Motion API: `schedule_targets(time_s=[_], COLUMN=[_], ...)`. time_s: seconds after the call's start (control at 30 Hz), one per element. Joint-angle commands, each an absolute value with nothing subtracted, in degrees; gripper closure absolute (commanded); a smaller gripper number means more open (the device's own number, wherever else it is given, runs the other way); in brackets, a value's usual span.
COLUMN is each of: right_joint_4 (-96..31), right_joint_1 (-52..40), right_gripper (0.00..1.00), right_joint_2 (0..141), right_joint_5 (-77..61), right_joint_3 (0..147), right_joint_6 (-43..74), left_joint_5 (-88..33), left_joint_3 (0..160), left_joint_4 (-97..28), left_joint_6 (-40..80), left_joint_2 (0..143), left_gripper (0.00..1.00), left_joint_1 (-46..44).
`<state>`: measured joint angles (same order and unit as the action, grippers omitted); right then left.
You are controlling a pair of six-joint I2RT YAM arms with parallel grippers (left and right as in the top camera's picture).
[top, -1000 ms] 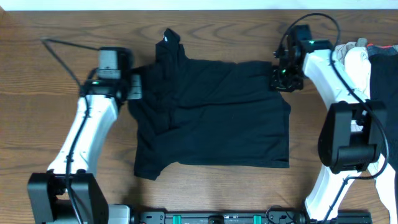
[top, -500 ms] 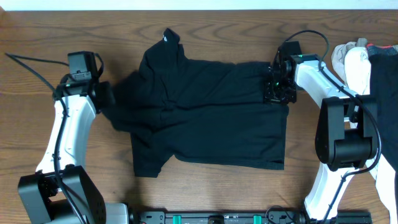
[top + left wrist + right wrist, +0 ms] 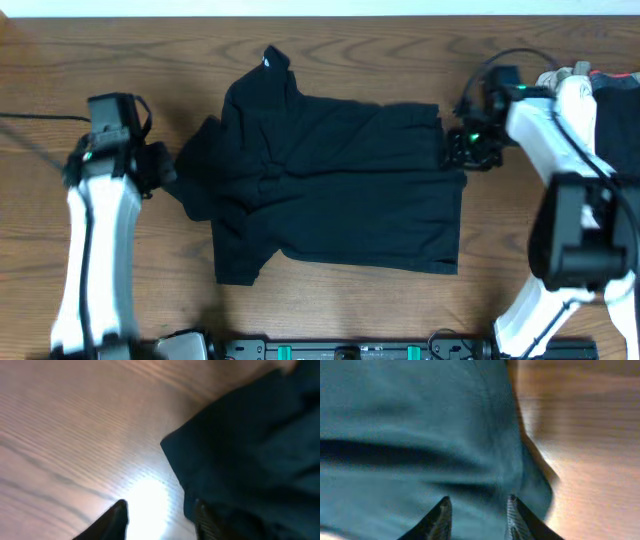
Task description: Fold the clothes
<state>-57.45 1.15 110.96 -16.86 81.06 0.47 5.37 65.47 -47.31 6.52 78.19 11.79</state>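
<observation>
1. Overhead: the black shirt (image 3: pixel 340 200) lies spread across the wooden table (image 3: pixel 400 50), white neck label (image 3: pixel 270 62) at the far edge. Since a second ago its left flap has been drawn outward and let go. The left gripper (image 3: pixel 163 172) now sits just beside that flap, and the right gripper (image 3: pixel 465 150) has backed off to the shirt's right edge. By my judgement the spreading is not done and folding cannot begin yet.
2. Overhead: a pile of other garments (image 3: pixel 600 90) waits by the right arm, apart from the shirt, and nothing blocks a fold.
3. Left wrist: the left gripper (image 3: pixel 160 517) stands open over bare table (image 3: pixel 75 425), with the shirt (image 3: pixel 250 445) beside one finger.
4. Right wrist: the right gripper (image 3: pixel 477 515) is narrowly parted above the shirt (image 3: pixel 420 420) and appears to pinch nothing.
</observation>
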Motion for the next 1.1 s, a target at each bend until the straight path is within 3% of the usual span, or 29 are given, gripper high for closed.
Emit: schedule_targets(time_s=[0.0,0.2,0.37,0.5,0.57,0.6,0.63,0.8,1.07], right_joint_4=[-58.98,-64.45,-70.28,-66.89,-60.73,-56.23,-51.9,-29.43,-15.09], right_joint_1=[2.44,2.74,2.55,1.8,1.26,0.89,0.51,-3.49,-7.75], right_gripper=[0.6,0.45,0.38,0.52,0.74,0.83,0.87,0.93,0.99], right_joint_2=[102.32,93.06,91.72,91.83,91.88,91.88,91.88,94.87,111.46], right_joint_5=[-21.08,-21.04,-20.82,-19.73,-20.18,-21.87,-23.9,-27.2,-25.67], right_joint_3=[81.36,81.36,80.82,76.47,73.17,71.37,69.95,64.84,69.25], right_joint_6=[-2.17,2.46,6.2,6.39,6.42,6.37,6.39,14.31,20.21], left_joint_5=[1.13,-11.22,-15.66,-21.85,-23.75,-24.6,-25.5,-29.43,-30.98], left_joint_3=[66.98,63.02,53.47,47.59,46.37,46.35,46.35,46.76,48.05], left_joint_4=[-51.81,-60.38,-57.91,-50.63,-48.25,-47.68,-46.92,-42.63,-41.23], left_joint_6=[9.54,18.65,24.71,22.04,19.88,18.46,16.8,11.75,9.63], left_joint_2=[70.74,67.85,69.6,71.22,71.99,72.27,72.34,71.66,69.21], left_gripper=[0.47,0.46,0.46,0.46,0.47,0.53,0.55,0.57,0.57], left_joint_1=[11.81,11.81,11.81,11.4,10.68,10.22,9.67,7.29,5.28])
